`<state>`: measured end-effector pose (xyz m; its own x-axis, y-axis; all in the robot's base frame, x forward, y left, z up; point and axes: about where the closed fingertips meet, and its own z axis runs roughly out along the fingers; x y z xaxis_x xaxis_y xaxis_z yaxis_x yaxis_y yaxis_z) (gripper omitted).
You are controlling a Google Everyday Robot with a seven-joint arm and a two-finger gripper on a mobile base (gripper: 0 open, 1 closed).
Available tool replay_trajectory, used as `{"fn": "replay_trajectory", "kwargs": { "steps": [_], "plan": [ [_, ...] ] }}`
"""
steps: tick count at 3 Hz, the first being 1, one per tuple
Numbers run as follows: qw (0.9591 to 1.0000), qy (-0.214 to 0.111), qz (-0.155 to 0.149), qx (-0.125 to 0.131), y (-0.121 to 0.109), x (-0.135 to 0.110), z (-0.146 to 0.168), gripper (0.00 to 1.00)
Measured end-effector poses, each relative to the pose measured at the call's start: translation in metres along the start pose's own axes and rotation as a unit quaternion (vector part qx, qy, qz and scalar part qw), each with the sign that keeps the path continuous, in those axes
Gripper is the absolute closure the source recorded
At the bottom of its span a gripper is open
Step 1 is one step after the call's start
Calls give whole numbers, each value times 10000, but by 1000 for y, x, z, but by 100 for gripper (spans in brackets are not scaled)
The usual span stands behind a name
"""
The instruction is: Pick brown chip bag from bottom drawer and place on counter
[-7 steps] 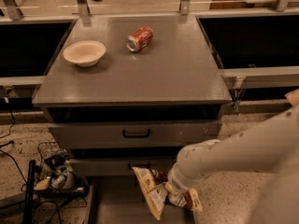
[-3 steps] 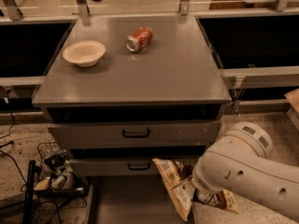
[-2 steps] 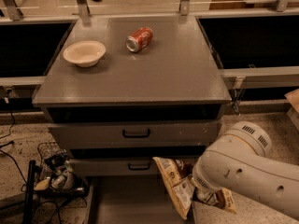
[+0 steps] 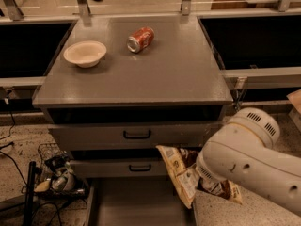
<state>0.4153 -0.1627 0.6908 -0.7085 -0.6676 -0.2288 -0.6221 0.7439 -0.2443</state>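
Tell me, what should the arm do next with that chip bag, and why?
Probably lift it upward: the brown chip bag hangs at the bottom drawer's right edge, well below the counter, at the gripper, which is hidden behind the arm's end.

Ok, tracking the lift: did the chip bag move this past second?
Yes, the brown chip bag rose: top corner now above the lower black handle; gripper hidden behind the arm.

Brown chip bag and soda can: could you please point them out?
brown chip bag [image 4: 181, 173], camera view, its tan front.
soda can [image 4: 140, 39], camera view, its red side.
gripper, camera view, hidden behind the white arm [image 4: 244, 168] at the bag.
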Motion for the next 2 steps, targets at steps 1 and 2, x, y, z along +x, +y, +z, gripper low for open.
{"fn": "replay_trajectory", "kwargs": {
  "steps": [1,2],
  "plan": [
    [9994,-98,-37,316,-22,-16,-62,100],
    [9994,-133,-45,307,-24,-19,-64,100]
  ]
}}
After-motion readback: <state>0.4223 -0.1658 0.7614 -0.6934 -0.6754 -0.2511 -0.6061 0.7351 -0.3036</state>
